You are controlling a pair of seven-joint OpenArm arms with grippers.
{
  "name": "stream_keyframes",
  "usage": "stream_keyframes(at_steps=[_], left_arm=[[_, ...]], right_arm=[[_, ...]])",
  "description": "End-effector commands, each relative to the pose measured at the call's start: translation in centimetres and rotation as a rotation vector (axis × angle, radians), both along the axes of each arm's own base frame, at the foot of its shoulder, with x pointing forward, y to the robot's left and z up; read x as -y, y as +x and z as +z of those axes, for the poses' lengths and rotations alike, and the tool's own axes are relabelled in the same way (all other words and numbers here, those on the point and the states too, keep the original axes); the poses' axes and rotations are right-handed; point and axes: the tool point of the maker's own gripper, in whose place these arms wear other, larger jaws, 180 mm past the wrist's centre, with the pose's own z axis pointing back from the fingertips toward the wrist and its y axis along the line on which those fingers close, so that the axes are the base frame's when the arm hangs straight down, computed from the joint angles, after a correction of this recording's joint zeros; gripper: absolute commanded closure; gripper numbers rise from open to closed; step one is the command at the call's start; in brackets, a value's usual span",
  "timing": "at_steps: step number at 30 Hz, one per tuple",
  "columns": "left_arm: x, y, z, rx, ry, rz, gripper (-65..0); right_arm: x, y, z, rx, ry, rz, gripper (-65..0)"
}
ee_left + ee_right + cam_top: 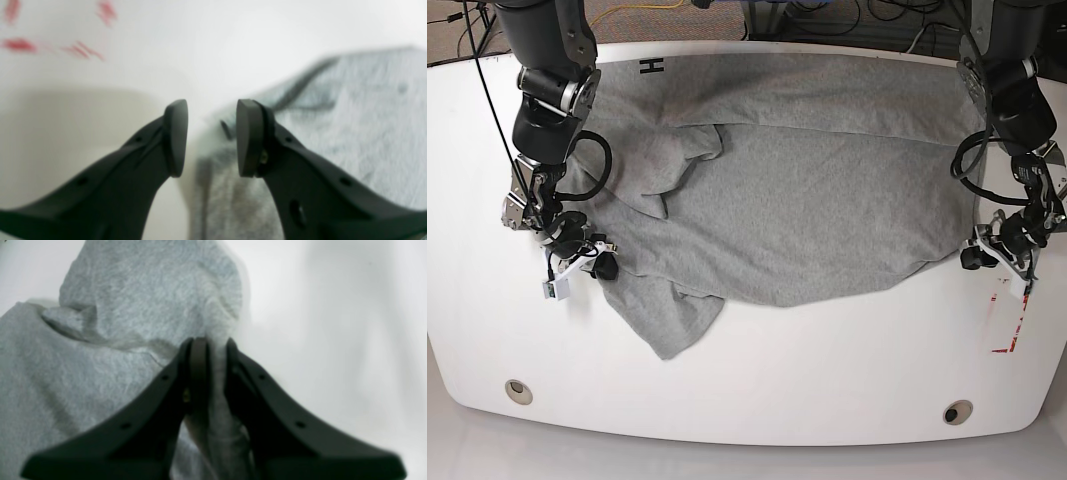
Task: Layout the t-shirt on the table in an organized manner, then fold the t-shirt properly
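Currently the t-shirt [807, 200] lay spread over the desk [827, 390], covering roughly 9 to 3 o'clock in the base view, one sleeve trailing toward 7 o'clock. Right jaws [213, 350] were pinched down on a bunched fold of grey fabric at the shirt's 9 o'clock edge. Left jaws [211, 136] stood parted, nothing between the pads [248, 136], shirt edge just under them at 3 o'clock. Red marks [1009, 325] sat near 4 o'clock.

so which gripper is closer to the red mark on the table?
Left. The left gripper sits at the shirt's edge just above the red mark. The right gripper is across the table, clamped on the t-shirt.
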Motion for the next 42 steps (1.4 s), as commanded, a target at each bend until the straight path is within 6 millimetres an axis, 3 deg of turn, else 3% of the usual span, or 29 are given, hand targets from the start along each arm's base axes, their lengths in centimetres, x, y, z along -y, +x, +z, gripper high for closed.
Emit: stream_keyframes(at_steps=[1,5,15,21,28,42], left_arm=[[-0.9,1.5,2.4,0.077,0.006,0.009,-23.5],[-0.7,1.4,2.2,0.072,0.002,0.008,-23.6],[0.9,0.3,-1.2,-0.030,-0.055,-0.013,-23.6],[1.4,0.2,-1.9,-0.051,-0.072,-0.017,-23.9],[2.7,0.1,-2.5,-0.057,-0.094,-0.028,-31.7],[4.3,0.2,-3.0,-0.059,-0.121,-0.040,-5.6]], right_arm=[[0.7,0.3,0.4,-0.011,-0.031,0.009,-8.1],[0.7,0.3,0.4,-0.011,-0.031,0.009,-8.1],[0.7,0.3,0.4,-0.011,-0.031,0.009,-8.1],[0.7,0.3,0.4,-0.011,-0.031,0.009,-8.1],[0.6,0.3,0.4,-0.010,-0.030,0.009,-8.1],[0.6,0.3,0.5,-0.008,-0.030,0.009,-8.1]])
